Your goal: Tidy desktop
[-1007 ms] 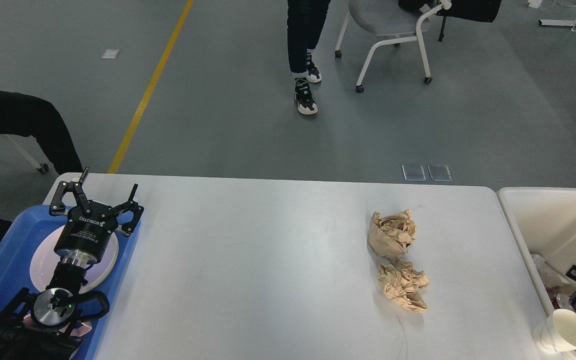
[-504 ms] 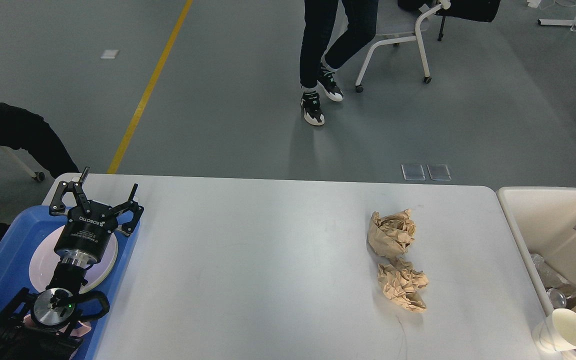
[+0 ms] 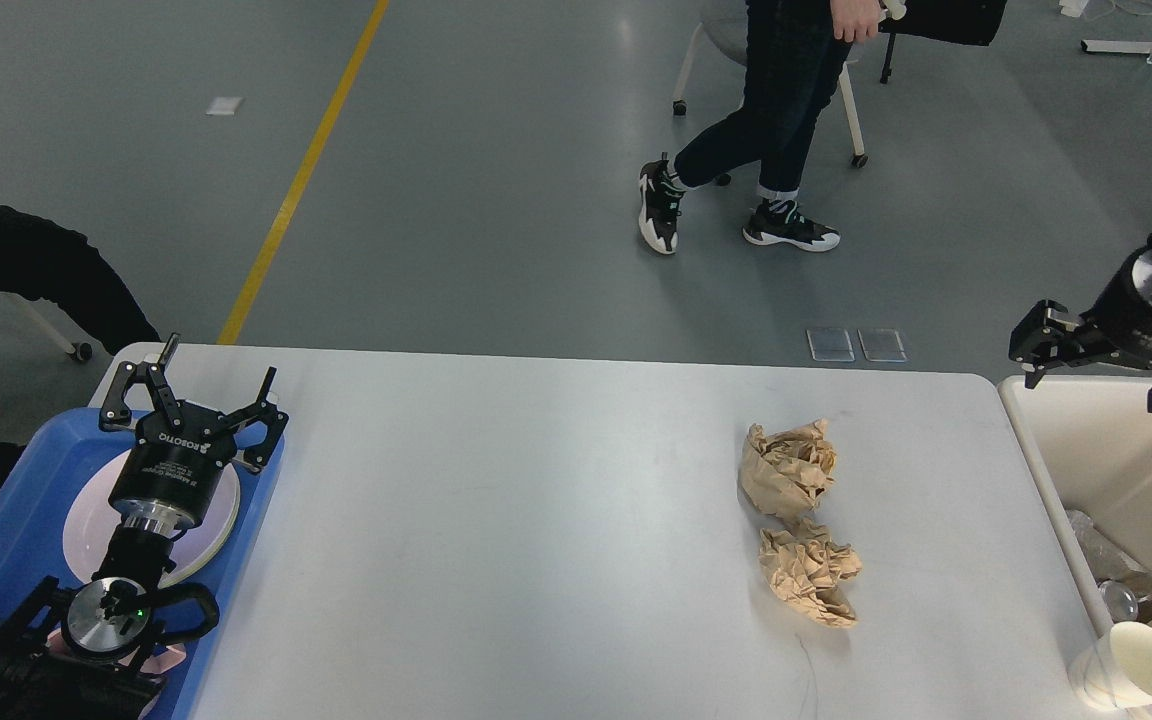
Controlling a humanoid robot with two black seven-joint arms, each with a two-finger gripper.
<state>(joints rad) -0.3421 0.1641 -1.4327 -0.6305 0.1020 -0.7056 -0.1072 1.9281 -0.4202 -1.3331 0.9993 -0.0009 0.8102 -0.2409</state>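
The desktop (image 3: 536, 520) is the wide white surface that fills the lower middle of the view, between a blue tray (image 3: 6, 520) on its left edge and a beige bin (image 3: 1126, 470) on its right edge. On it lie two crumpled balls of brown paper: the farther paper ball (image 3: 786, 468) and the nearer paper ball (image 3: 808, 575), which touch each other or nearly so, right of the centre. One white paper cup (image 3: 1131, 678) lies on its side at the near right corner, beside the bin. In the tray there is one pale round plate (image 3: 221, 505), and inside the bin some clear wrapping and other rubbish, too unclear to count. The left gripper (image 3: 204, 385) hangs over the far end of the tray, its two fingers wide apart and holding nothing. The right gripper (image 3: 1101, 352) is above the far rim of the bin, with its fingers spread and empty. Half a second ago only a small part of the right gripper showed at the right edge, lower over the bin; now it has risen and come more into view. The left gripper, the paper balls and the cup have not moved. One person (image 3: 776, 120) in the background has walked to the right.
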